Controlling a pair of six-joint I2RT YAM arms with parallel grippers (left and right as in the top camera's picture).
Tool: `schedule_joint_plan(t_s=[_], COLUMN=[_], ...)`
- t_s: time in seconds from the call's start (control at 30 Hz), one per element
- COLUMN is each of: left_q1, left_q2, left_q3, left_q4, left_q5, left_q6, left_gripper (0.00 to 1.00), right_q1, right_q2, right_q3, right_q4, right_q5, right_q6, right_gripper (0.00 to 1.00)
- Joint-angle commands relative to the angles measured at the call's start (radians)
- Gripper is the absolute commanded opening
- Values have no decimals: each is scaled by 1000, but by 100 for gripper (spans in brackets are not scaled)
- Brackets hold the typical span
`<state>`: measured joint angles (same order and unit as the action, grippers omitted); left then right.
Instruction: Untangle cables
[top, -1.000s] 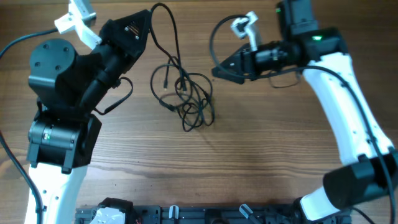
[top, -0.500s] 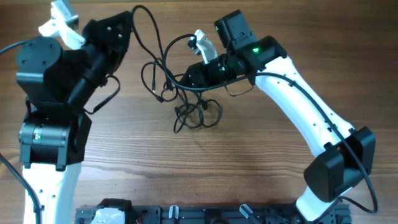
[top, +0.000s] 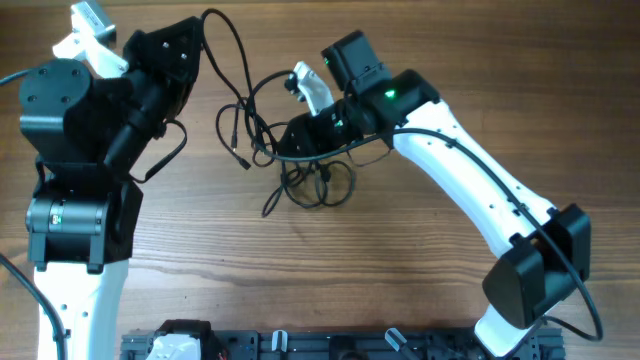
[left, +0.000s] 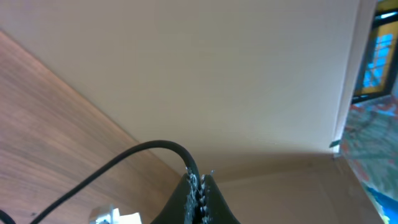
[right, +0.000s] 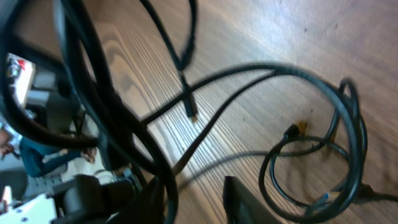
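Upper middle of counter (top: 420, 270): the cables (top: 318, 185) lie as one knotted bundle of thin black loops on the wood grain.
Bundle layout: small overlapping loops make up its lower part; longer strands run up and to the left from it.
Raised strand (top: 238, 60): arcs from the bundle's left side up to the left tool (top: 195, 28).
Plug end (top: 246, 165): hangs off a loop just left of the bundle, near the wood.
Close detail, right wrist view: one slim plug (right: 193, 112) rests on the wood; a gold-tipped plug (right: 296, 129) sits beside a small loop. Several strands cross close to the lens, blurred.
Left tool: jaws pressed fully together on the raised strand; the left wrist view shows that strand curving away from the pinched tips.
Right tool (top: 285, 140): sits at the top of the bundle, among the strands. Jaws stand at a narrow gap, with bare wood showing between them. One strand runs along one finger; whether it is gripped cannot be told.
Surroundings: a black rail (top: 330, 345) lines the near counter edge; a beige wall (left: 217, 74) stands behind the counter.
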<state>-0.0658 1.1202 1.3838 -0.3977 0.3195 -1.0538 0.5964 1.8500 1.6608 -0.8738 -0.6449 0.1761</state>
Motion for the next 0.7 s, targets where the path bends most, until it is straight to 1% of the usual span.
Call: schedule_joint_plan(t_s=[0.0, 0.03, 0.13, 0.2, 0.27, 0.33, 0.43, 0.47, 0.5, 0.57, 0.6, 0.63, 0.67], left_q1=[31, 45, 84, 113, 149, 166, 165, 160, 155, 153, 153, 153, 153], left_q2=[-4, -4, -4, -4, -4, -1, 2, 6, 9, 17, 18, 18, 18], left_q3=[12, 11, 11, 11, 11, 11, 11, 11, 11, 11, 11, 11, 11], left_q4=[-35, -66, -127, -177, -222, -225, -220, -219, -212, -204, -191, -176, -156], left_q5=[-18, -18, -24, -41, -55, -47, -39, -17, -4, -2, -2, -2, -2], left_q6=[3, 17, 120, 181, 202, 217, 212, 201, 185, 106, 67, 43, 22], left_gripper=[4, 4, 4, 4, 4, 4, 4, 4, 4, 4, 4, 4, 4], right_q1=[-23, -44, -119, -201, -304, -356, -375, -361, -341, -284, -255, -218, -196], right_q2=[31, 19, -30, -85, -147, -180, -201, -198, -192, -177, -167, -149, -138], right_q3=[-23, -23, -23, -23, -23, -23, -23, -24, -25, -33, -34, -34, -33], right_q4=[-4, -3, -14, -28, -36, -36, -55, -61, -62, -61, -62, -61, -61], right_q5=[106, 106, 106, 106, 96, 51, 0, -38, -58, -65, -64, -64, -64], right_q6=[37, 36, 37, 37, 37, 36, 21, -11, -26, -44, -46, -45, -44], right_gripper=[4, 4, 4, 4, 4, 4, 4, 6, 15, 41, 50, 54, 54])
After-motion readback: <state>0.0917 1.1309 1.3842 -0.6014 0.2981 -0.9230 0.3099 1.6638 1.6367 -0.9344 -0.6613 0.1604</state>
